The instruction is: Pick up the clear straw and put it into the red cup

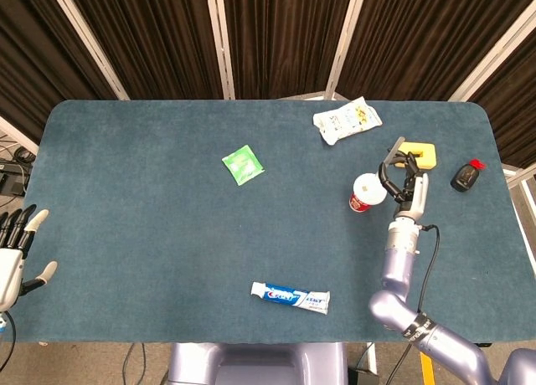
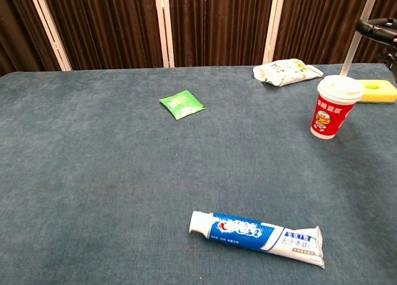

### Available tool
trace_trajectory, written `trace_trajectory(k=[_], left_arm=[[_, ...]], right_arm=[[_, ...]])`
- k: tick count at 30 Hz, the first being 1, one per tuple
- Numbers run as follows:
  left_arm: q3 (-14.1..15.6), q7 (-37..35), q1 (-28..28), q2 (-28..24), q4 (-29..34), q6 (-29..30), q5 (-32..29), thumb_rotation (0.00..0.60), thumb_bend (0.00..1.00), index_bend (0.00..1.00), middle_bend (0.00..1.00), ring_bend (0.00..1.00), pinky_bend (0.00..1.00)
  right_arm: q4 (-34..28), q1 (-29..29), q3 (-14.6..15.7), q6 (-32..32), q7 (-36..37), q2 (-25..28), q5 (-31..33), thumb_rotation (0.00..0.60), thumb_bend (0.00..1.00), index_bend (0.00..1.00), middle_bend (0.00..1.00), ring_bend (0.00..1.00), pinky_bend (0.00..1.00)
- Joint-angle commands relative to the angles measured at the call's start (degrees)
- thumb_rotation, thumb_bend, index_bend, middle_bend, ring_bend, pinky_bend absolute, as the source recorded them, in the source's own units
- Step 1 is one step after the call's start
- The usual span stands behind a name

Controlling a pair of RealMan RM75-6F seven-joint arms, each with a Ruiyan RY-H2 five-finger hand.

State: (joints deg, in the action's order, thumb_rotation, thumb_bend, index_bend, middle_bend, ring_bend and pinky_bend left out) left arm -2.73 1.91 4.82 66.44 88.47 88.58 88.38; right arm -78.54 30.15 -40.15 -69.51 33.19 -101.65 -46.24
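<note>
The red cup (image 1: pixel 366 193) with a white lid stands upright on the right part of the table, and it also shows in the chest view as the red cup (image 2: pixel 334 109). My right hand (image 1: pixel 403 178) hovers just to its right and pinches the clear straw (image 1: pixel 392 153). In the chest view the straw (image 2: pixel 350 49) slants down from the top edge, its lower end just above the lid's right side, with dark fingers (image 2: pixel 376 27) around it. My left hand (image 1: pixel 17 255) is open off the table's near left corner, far from the cup.
A white snack bag (image 1: pixel 347 120) and a yellow sponge (image 1: pixel 423 154) lie behind the cup, and a black bottle with a red cap (image 1: pixel 465 176) sits to the right. A green sachet (image 1: pixel 243 164) lies mid-table. A toothpaste tube (image 1: pixel 291 296) lies near the front edge.
</note>
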Motion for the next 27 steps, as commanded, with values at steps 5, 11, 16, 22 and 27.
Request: trace_trajectory(k=[5,11,16,22,27], left_arm=[[0.0,-0.1,0.0,0.0,0.0,-0.1,0.0,0.6,0.28,0.1,0.0,0.0,0.0],[0.0,-0.1,0.0,0.0,0.0,-0.1,0.0,0.6,0.28,0.1,0.0,0.0,0.0],[0.0,-0.1,0.1,0.0,0.1,-0.1,0.0,0.6,0.28,0.1,0.0,0.0,0.0],[0.0,-0.1,0.1,0.0,0.1,-0.1,-0.1,0.6,0.28,0.1,0.0,0.0,0.0],[0.0,-0.2,0.1,-0.1,0.2,-0.2,-0.1,0.6,0.28,0.1,0.0,0.0,0.0]], right_arm=[[1.1,0.0,0.1,0.7,-0.1,-0.5,0.0,0.6,0.38,0.63,0.32,0.0,0.0],[1.6,0.0,0.2,1.0,-0.4,-1.1,0.1,0.6,0.38,0.63,0.32,0.0,0.0],[2.6,0.3,0.1,1.4,-0.7,-1.5,0.4,0.6,0.38,0.63,0.32,0.0,0.0],[3.4,0.6,-0.1,2.0,-0.9,-1.9,0.4,0.6,0.37,0.63,0.32,0.0,0.0],[3.8,0.9,-0.2,2.3,-1.0,-2.1,0.2,0.6,0.37,0.63,0.32,0.0,0.0]])
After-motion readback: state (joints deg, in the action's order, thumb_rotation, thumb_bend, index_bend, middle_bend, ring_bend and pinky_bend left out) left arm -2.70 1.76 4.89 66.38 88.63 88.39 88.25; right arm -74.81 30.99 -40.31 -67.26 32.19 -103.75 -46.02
